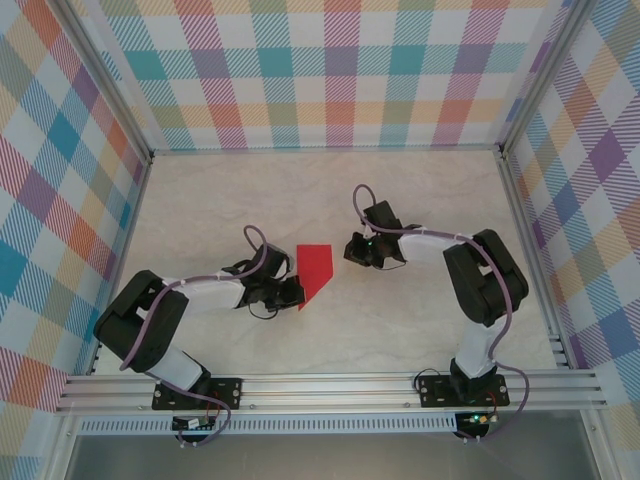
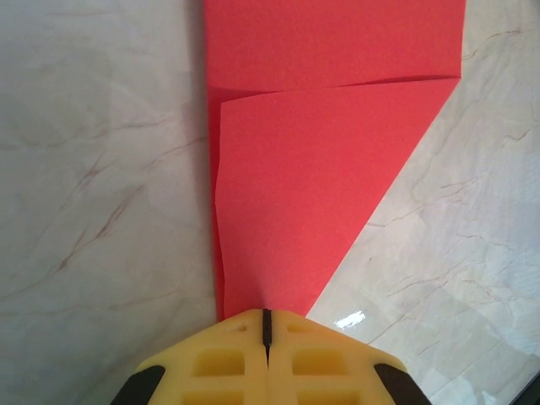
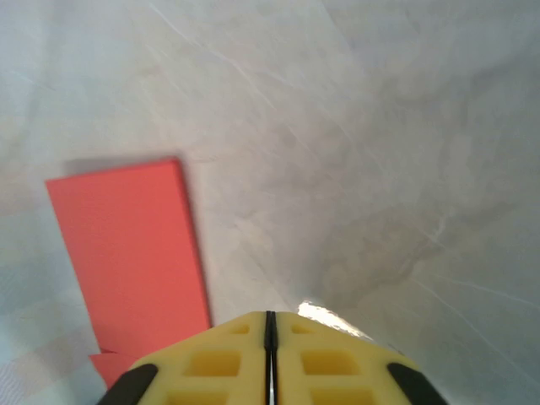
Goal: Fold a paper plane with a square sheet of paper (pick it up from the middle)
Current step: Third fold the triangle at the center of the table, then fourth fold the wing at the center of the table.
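Red and thin, the square sheet of paper [image 1: 316,272] lies mid-table on the pale marbled tabletop [image 1: 420,330], between my two arms. It is folded to a narrow strip with one corner turned in on a slant, so it tapers to a point at its near end. My left gripper [image 2: 267,325] sits right at that point with its yellow fingers pressed together. The tip of the paper [image 2: 321,194] runs up to them, but I cannot tell whether it is nipped between them or only pressed flat. My right gripper [image 3: 270,325] is closed too and holds nothing, hovering over bare table just beside the strip's square end [image 3: 126,245].

I judge this to be the nose-fold stage, with one slanted crease made. The next move probably calls for pinning the strip with one gripper while the other turns in the matching corner, edge to edge, without dragging the sheet.
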Controlling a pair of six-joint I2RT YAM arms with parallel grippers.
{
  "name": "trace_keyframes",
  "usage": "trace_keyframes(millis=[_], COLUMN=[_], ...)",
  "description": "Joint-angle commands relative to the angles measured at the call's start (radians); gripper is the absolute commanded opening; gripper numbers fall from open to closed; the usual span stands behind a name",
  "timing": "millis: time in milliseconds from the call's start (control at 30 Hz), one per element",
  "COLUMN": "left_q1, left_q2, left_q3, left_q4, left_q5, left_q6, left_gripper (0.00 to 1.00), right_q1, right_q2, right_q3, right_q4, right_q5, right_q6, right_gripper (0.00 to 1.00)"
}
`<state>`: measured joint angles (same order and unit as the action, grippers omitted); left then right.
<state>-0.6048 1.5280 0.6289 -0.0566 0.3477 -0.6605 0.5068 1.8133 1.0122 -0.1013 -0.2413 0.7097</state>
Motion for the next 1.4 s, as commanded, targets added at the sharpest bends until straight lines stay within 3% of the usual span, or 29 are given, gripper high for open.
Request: trace_keyframes(millis=[0,133,400,633,1367], left_q1=[-0.012,-0.012,-0.012,-0.012,-0.012], left_q2=[-0.076,-0.179,-0.215,-0.200,-0.215], left_q3=[0.016,0.043,0.021,0.006,0.003], left_q4=[-0.115,-0.141,-0.083,-0.063,-0.109], left_q5=[-0.028,-0.100,-0.192,-0.210,-0.273], left_q6=[0.010,0.012,-0.013,-0.044,-0.049], left_gripper=[0.14,0.30,0.42,0.56,0.65], right_q1=[-0.004,0.007,0.048,0.079,0.110], right_q2=[-0.113,-0.184,-0.173,-0.062,0.099], right_q3=[-0.048,-0.122,-0.174,-0.109,-0.015], right_q4=[-0.002,0.017,0.115,0.147,0.245], right_q5=[-0.004,-0.052,-0.164,-0.220,-0.410], right_q6=[-0.006,0.020,0.110,0.127,0.078], right_gripper=[0.20,0.39,0.51,0.50,0.37])
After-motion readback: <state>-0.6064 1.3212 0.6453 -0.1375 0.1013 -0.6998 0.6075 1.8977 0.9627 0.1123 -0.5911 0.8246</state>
